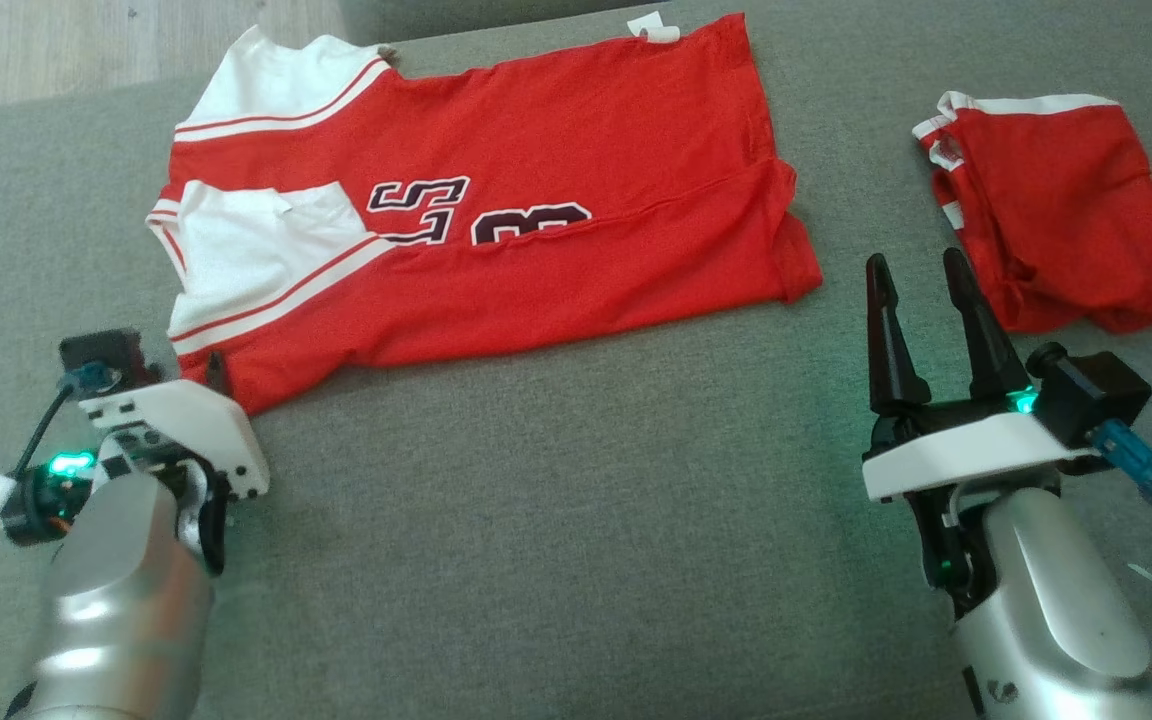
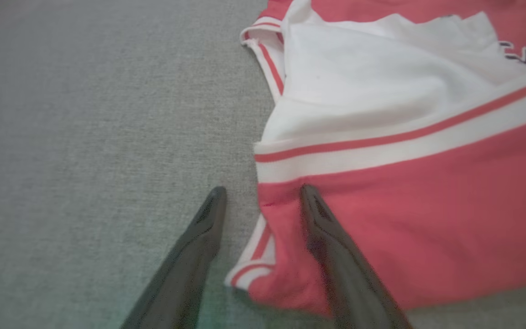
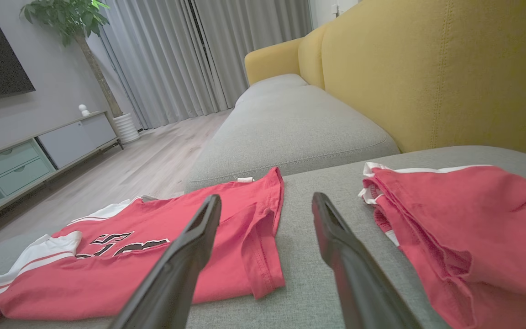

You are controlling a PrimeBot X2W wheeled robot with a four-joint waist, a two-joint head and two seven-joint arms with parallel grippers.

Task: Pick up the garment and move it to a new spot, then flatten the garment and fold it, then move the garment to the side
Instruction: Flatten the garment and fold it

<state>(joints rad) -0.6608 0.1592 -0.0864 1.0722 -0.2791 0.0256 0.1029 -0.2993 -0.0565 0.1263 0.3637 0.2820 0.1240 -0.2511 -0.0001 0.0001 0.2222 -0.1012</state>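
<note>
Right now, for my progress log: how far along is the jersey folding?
Done: the jersey lies flat on the grey cushion, one long side folded in. In hand: the left gripper, open, straddles its near corner, nothing pinched yet; the right gripper hovers open. Left: the remaining folds, then moving it aside.

red jersey (image 1: 576,130), dark white-edged characters (image 1: 423,205), an "s" and a half-hidden "3" or "8"

The red and white fabric jersey (image 2: 404,219) runs off the right edge of the left wrist view; a fold hides part of its black printed digits (image 1: 496,228).
</note>
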